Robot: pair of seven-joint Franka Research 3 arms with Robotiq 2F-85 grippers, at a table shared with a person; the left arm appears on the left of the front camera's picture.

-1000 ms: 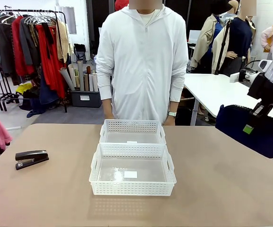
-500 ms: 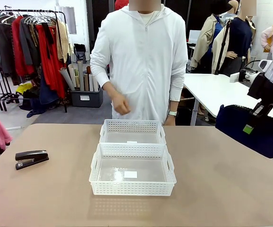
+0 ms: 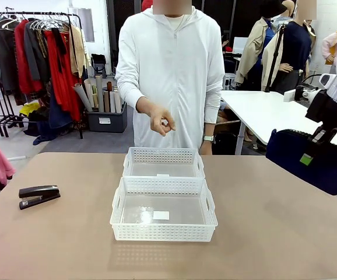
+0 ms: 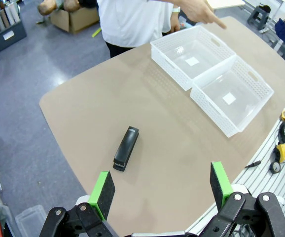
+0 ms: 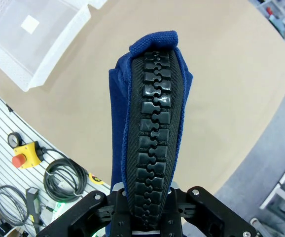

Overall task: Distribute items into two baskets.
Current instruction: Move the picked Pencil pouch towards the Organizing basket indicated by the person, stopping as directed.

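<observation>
Our right gripper (image 3: 315, 146) is clenched on the zipper edge of the navy pouch (image 3: 317, 166), which hangs over the right side of the table (image 3: 273, 233), well apart from the baskets. Our left gripper (image 4: 162, 183) stands released, nothing between its pads, short of the black stapler (image 4: 126, 148) lying on the table's left. We see one basket (image 3: 164, 232) nearest us, with the other basket (image 3: 164, 155) touching it behind. Each holds just a white label on its base. The person's hand (image 3: 161, 123) is raised over the farther one.
</observation>
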